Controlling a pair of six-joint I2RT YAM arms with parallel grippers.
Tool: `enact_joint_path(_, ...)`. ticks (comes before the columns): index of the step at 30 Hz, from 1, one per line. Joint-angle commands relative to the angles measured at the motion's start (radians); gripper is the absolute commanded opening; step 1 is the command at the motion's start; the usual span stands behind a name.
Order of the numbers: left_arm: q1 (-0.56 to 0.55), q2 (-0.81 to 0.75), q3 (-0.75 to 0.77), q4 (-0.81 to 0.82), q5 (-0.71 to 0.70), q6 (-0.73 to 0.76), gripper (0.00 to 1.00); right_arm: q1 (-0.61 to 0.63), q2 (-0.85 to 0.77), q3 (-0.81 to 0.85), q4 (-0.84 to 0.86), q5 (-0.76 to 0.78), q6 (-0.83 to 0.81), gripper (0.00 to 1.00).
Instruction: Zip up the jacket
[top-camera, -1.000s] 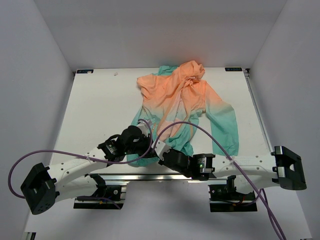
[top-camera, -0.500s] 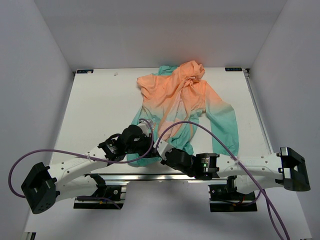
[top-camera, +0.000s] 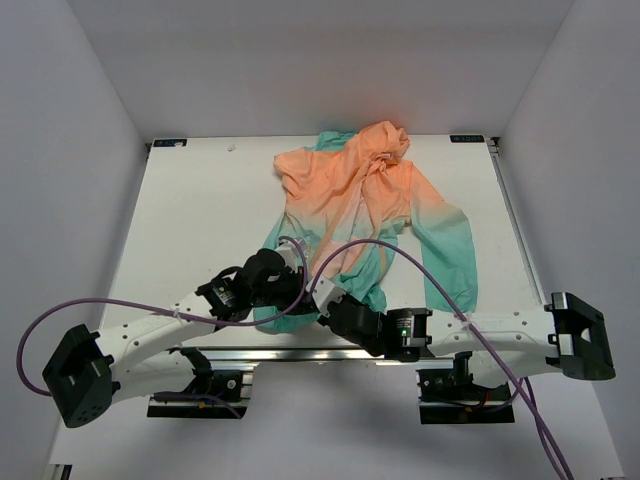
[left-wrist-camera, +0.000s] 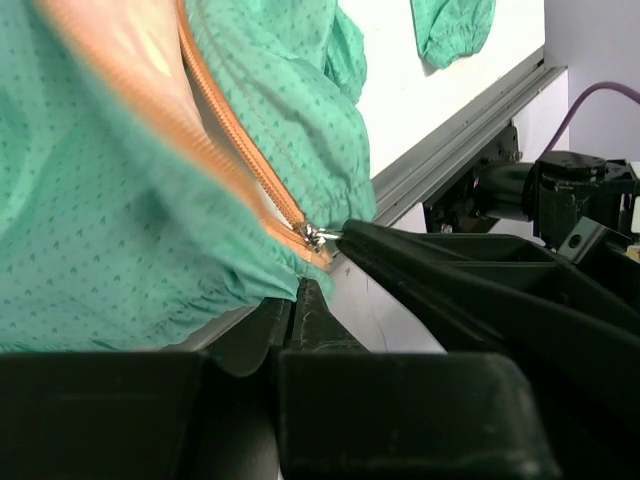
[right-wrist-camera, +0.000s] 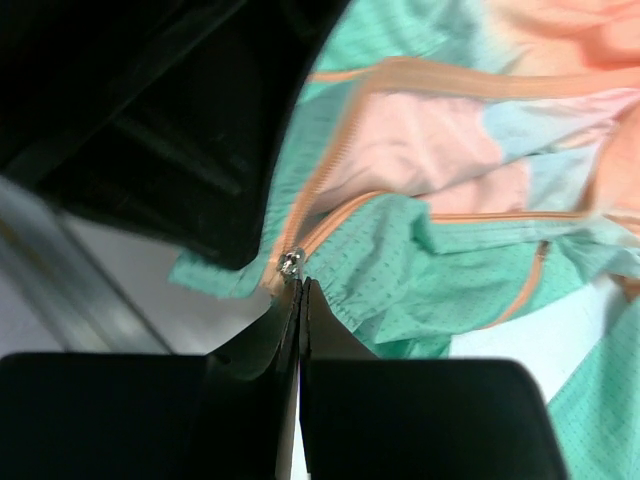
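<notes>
The jacket (top-camera: 360, 200) lies spread on the white table, orange hood at the far side, teal hem nearest the arms. Its orange zipper runs down to a small metal slider (left-wrist-camera: 313, 237) at the hem, which also shows in the right wrist view (right-wrist-camera: 290, 263). My left gripper (top-camera: 290, 283) is shut on the teal hem just beside the slider (left-wrist-camera: 297, 285). My right gripper (top-camera: 318, 298) is shut, its tips (right-wrist-camera: 301, 283) right against the slider, pinching the pull. The two grippers almost touch.
The hem lies at the table's near edge, just short of the metal rail (left-wrist-camera: 450, 150). Purple cables (top-camera: 380, 250) loop above the jacket's lower part. The right sleeve (top-camera: 450, 260) lies along the right side. White walls enclose the table (top-camera: 200, 200).
The right arm shifted slightly to the right and came back. The left arm and the jacket have not visibly moved.
</notes>
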Motion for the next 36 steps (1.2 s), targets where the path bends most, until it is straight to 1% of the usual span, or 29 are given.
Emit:
enact_joint_path(1,-0.008,-0.007,0.041,-0.038,0.040,0.019,0.00,-0.008,0.002,-0.011,0.126,0.272,0.023,0.00)
enact_joint_path(3,-0.007,-0.006,0.042,-0.055,0.046,0.022,0.00,-0.008,0.005,-0.019,0.203,0.325,0.015,0.00)
enact_joint_path(4,-0.008,-0.003,0.042,-0.061,0.051,0.024,0.00,-0.008,0.008,-0.019,0.217,0.377,0.011,0.00)
enact_joint_path(12,-0.007,-0.007,0.047,-0.099,0.059,0.035,0.00,-0.043,0.075,0.000,0.298,0.501,-0.005,0.00)
enact_joint_path(14,-0.008,-0.022,0.047,-0.108,0.063,0.044,0.00,-0.061,0.074,0.000,0.301,0.505,-0.005,0.00)
enact_joint_path(16,-0.007,-0.029,0.045,-0.128,0.066,0.050,0.00,-0.077,0.062,-0.017,0.321,0.442,-0.005,0.00)
enact_joint_path(17,-0.007,-0.030,0.054,-0.145,0.059,0.053,0.00,-0.083,0.043,-0.026,0.330,0.404,-0.053,0.00)
enact_joint_path(18,-0.007,-0.029,0.060,-0.163,0.045,0.059,0.00,-0.091,0.032,-0.037,0.340,0.308,-0.066,0.00)
enact_joint_path(19,-0.008,-0.029,0.070,-0.209,0.027,0.071,0.00,-0.092,0.023,-0.045,0.324,0.255,-0.068,0.00)
enact_joint_path(20,-0.007,-0.029,0.085,-0.225,0.008,0.076,0.00,-0.092,0.000,-0.057,0.312,0.180,-0.106,0.00)
enact_joint_path(21,-0.007,-0.030,0.093,-0.237,-0.028,0.081,0.00,-0.092,-0.011,-0.069,0.314,0.056,-0.109,0.00)
enact_joint_path(23,-0.008,-0.030,0.117,-0.259,-0.059,0.085,0.00,-0.092,-0.037,-0.091,0.277,-0.082,-0.123,0.00)
enact_joint_path(24,-0.007,-0.026,0.142,-0.280,-0.091,0.090,0.08,-0.092,-0.044,-0.088,0.246,-0.159,-0.108,0.00)
enact_joint_path(25,-0.008,-0.021,0.142,-0.291,-0.107,0.095,0.15,-0.092,-0.044,-0.088,0.246,-0.185,-0.095,0.00)
enact_joint_path(26,-0.008,-0.016,0.163,-0.302,-0.121,0.096,0.33,-0.092,-0.044,-0.072,0.205,-0.195,-0.063,0.00)
enact_joint_path(27,-0.007,-0.015,0.172,-0.314,-0.136,0.108,0.42,-0.094,-0.043,-0.068,0.192,-0.213,-0.052,0.00)
enact_joint_path(29,-0.008,-0.013,0.182,-0.320,-0.138,0.122,0.50,-0.092,-0.049,-0.048,0.153,-0.233,-0.028,0.00)
enact_joint_path(30,-0.007,-0.013,0.188,-0.323,-0.138,0.140,0.56,-0.094,-0.055,-0.045,0.148,-0.238,-0.017,0.00)
enact_joint_path(31,-0.007,-0.024,0.189,-0.323,-0.136,0.156,0.60,-0.092,-0.069,-0.040,0.142,-0.239,0.016,0.00)
enact_joint_path(32,-0.007,-0.032,0.191,-0.320,-0.127,0.176,0.66,-0.095,-0.076,-0.026,0.101,-0.247,0.036,0.00)
enact_joint_path(33,-0.008,-0.041,0.189,-0.297,-0.109,0.228,0.80,-0.100,-0.081,-0.016,0.075,-0.252,0.070,0.00)
enact_joint_path(35,-0.008,-0.073,0.183,-0.271,-0.090,0.262,0.97,-0.126,-0.092,0.010,0.022,-0.291,0.101,0.00)
enact_joint_path(36,-0.007,-0.079,0.186,-0.245,-0.083,0.309,0.98,-0.135,-0.095,0.036,-0.017,-0.310,0.113,0.00)
